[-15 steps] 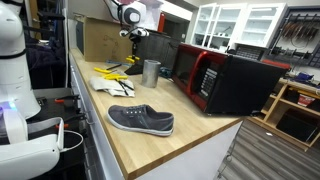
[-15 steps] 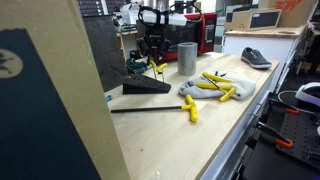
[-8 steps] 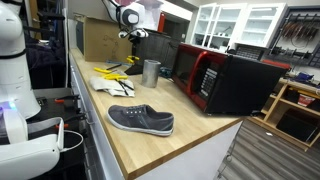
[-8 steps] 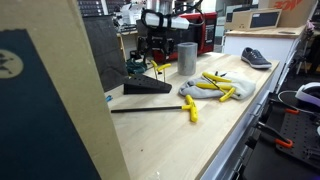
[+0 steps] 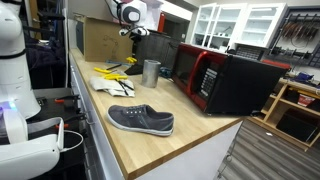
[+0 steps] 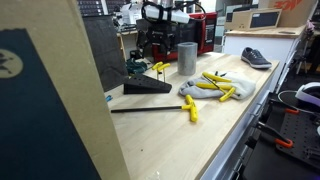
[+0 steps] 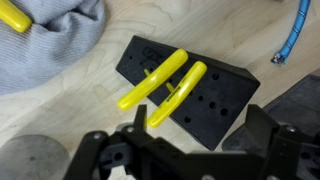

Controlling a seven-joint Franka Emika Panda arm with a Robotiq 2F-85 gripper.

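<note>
As the jaws hang wide open just above them, holding nothing, two yellow tools stand in the black block (image 7: 215, 100). Their tips seem to sit in the block's holes, so both handles stick up, easy to reach. The block rests at the far end of the bench (image 5: 190, 138). A grey cloth (image 7: 50, 45) with more yellow tools lies near it. A metal cup (image 6: 186, 58) stands just beside. A shoe (image 5: 141, 120) and a microwave (image 5: 225, 80) are well apart. Nothing gets between the jaws and the tools.
</note>
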